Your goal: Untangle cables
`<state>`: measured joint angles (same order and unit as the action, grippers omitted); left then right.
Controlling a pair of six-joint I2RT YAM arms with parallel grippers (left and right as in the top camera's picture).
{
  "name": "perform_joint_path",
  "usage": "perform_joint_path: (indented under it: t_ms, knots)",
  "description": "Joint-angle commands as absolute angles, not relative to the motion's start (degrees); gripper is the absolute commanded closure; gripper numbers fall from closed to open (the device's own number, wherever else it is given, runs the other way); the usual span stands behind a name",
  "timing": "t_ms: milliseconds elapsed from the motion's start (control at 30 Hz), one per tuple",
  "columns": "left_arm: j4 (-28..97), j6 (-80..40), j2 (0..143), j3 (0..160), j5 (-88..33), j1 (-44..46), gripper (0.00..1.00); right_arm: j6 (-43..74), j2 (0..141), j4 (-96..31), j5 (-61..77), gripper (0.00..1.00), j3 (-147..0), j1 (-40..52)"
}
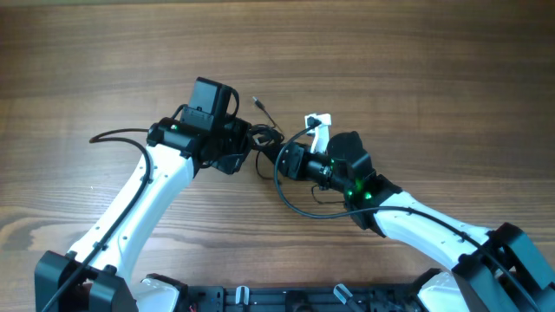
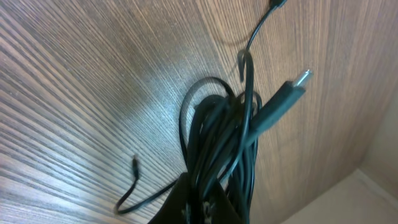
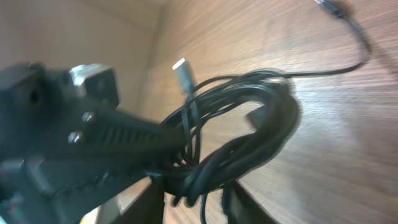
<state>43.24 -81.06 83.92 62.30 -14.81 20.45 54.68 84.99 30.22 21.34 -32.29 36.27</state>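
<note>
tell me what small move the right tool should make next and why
Probably close the right tool on the strands between its fingers. The left tool pinches the knotted cables, and the right tool's fingers sit either side of part of that bundle, so a second grip seems needed before any loops get pulled apart.

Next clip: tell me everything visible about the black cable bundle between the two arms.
The cable bundle is several thin, glossy black cords looped into a tight tangle. A silver-tipped plug sticks out of it, and one loose cord trails away to a small plug end over the wooden table. The left gripper is shut on the tangle. Strands pass between the jaws of the right gripper, but its grip is unclear.
</note>
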Motion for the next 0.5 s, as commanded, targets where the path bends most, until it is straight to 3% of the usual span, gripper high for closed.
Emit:
perform_joint_path:
  t_ms: [0, 200, 300, 367, 467]
  knots:
    - [43.51, -81.71, 84.01, 62.59, -19.99, 21.65, 0.96, 53.95, 84.97, 28.05, 7.20, 0.80, -32.67, 35.83]
    - [42.46, -81.67, 84.01, 62.59, -27.70, 21.65, 0.96, 53.98, 84.97, 13.43, -9.21, 0.86, -32.67, 35.79]
    - [42.28, -81.69, 84.01, 62.59, -27.35, 21.65, 0.96, 51.46, 84.97, 13.02, -7.33, 0.85, -32.67, 35.70]
    - [41.98, -81.73, 84.01, 62.59, -25.17, 21.56, 0.96, 47.48, 84.55, 14.15, -2.85, 0.82, -32.67, 35.70]
    - [41.89, -83.59, 84.01, 62.59, -19.11, 21.26, 0.96, 43.81, 82.21, 13.13, 2.79, 0.65, -32.67, 35.64]
